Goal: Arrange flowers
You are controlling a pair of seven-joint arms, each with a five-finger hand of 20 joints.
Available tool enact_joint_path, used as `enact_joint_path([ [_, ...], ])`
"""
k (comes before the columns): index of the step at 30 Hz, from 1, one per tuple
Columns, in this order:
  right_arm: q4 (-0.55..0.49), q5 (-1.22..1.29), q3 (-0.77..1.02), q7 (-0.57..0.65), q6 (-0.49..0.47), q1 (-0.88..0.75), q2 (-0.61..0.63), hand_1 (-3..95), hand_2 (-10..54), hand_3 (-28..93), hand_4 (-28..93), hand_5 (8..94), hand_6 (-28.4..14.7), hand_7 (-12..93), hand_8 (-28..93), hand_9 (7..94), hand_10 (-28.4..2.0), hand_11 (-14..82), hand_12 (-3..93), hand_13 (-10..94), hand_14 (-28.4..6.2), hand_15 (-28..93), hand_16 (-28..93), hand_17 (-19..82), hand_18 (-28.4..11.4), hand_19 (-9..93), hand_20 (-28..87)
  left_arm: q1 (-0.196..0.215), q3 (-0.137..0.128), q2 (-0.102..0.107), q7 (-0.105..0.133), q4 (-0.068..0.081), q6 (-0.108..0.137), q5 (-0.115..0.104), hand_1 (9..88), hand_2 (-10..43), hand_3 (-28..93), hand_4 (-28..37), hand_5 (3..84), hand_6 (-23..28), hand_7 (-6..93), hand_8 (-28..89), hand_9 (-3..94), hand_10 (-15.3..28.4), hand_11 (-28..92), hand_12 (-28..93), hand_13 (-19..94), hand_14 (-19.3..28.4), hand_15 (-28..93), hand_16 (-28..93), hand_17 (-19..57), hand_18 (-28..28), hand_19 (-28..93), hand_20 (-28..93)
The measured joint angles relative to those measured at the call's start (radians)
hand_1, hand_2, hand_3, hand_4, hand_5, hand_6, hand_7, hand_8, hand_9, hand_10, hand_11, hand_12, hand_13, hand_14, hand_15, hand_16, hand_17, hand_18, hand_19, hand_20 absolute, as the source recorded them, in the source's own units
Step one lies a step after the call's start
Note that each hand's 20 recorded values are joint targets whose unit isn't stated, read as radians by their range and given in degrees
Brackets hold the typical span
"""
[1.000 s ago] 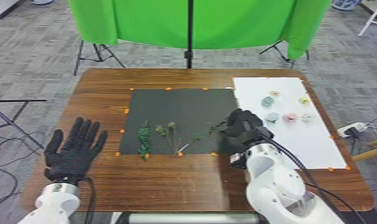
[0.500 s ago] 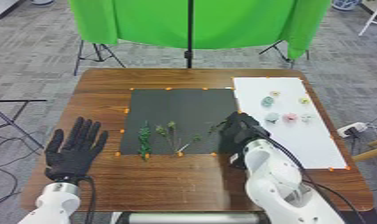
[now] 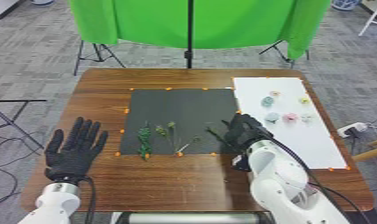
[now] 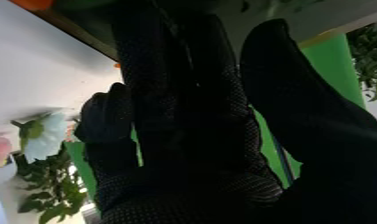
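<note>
My right hand (image 3: 242,131) is over the dark mat's right edge, beside a thin green sprig (image 3: 217,135). In the right wrist view the right hand (image 4: 189,125) has mostly straight fingers, with the thumb held apart from them and nothing visible between. Green stems (image 3: 173,134) and a leafy green branch (image 3: 144,140) lie on the dark mat (image 3: 180,107). Pale blue (image 3: 272,117) and pink (image 3: 290,117) flowers lie on the white sheet (image 3: 300,147); a white flower (image 4: 45,136) shows in the right wrist view. My left hand (image 3: 73,152) is held open on the left.
The brown table (image 3: 167,185) carries orange tape marks around the mat and sheet. Beyond its far edge hang a green backdrop (image 3: 149,25) and its stand's pole (image 3: 189,52). More flowers, one yellow (image 3: 303,100), are on the sheet's far part.
The right hand has moved slightly down. More of the thin green sprig beside it is now visible. The left hand has kept still.
</note>
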Motion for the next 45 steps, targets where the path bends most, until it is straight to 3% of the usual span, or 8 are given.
enact_joint_path([
  [21, -0.008, 0.069, -0.016, 0.027, -0.023, 0.016, -0.049, 41.7, -9.5, 83, -24, 68.9, -4.7, 18, -11, 66.3, -18.8, 13.7, 14.3, 66, -13.7, 51, 19, 34, -24.6, 92, 37, -0.011, 0.004, 0.005, 0.001, 0.005, 0.011, -0.004, 25.7, 19.1, 77, -28.3, 46.5, 9.8, 13.4, -11, 41.3, 15.0, 21, 7, 31, 15.5, 32, -9, -7.0, 13.1, 37, 11],
  [36, -0.007, 0.091, -0.014, 0.044, -0.016, 0.018, -0.078, 42.4, -9.5, 84, -24, 69.1, -4.5, 21, -4, 63.9, -19.3, 12.8, 14.0, 66, -13.9, 54, 20, 34, -24.9, 93, 34, -0.013, 0.006, 0.009, 0.009, 0.007, 0.012, -0.004, 26.2, 19.6, 77, -28.3, 46.7, 9.8, 13.3, -11, 41.5, 15.0, 21, 7, 31, 15.4, 32, -9, -6.5, 12.9, 36, 11],
  [40, -0.018, 0.084, -0.020, 0.042, 0.024, -0.001, -0.074, 40.5, -9.5, 84, -22, 67.9, -5.3, 21, -8, 62.3, -20.2, 12.5, 14.0, 65, -14.2, 56, 20, 36, -24.8, 93, 42, -0.012, 0.008, 0.012, 0.020, 0.006, 0.012, -0.004, 26.4, 19.8, 77, -28.3, 46.7, 9.7, 13.3, -11, 41.7, 15.0, 21, 7, 31, 15.4, 32, -9, -6.4, 12.8, 36, 11],
  [45, -0.059, 0.117, -0.013, 0.059, 0.006, -0.014, -0.073, 38.6, -9.5, 84, -21, 64.5, -6.6, 21, -13, 56.6, -22.1, 10.9, 13.3, 62, -15.6, 56, 18, 37, -25.2, 93, 45, -0.010, 0.008, 0.013, 0.022, 0.006, 0.012, -0.003, 26.3, 19.8, 77, -28.3, 46.7, 9.7, 13.2, -11, 41.7, 15.1, 21, 7, 31, 15.4, 32, -9, -6.1, 12.7, 36, 10],
])
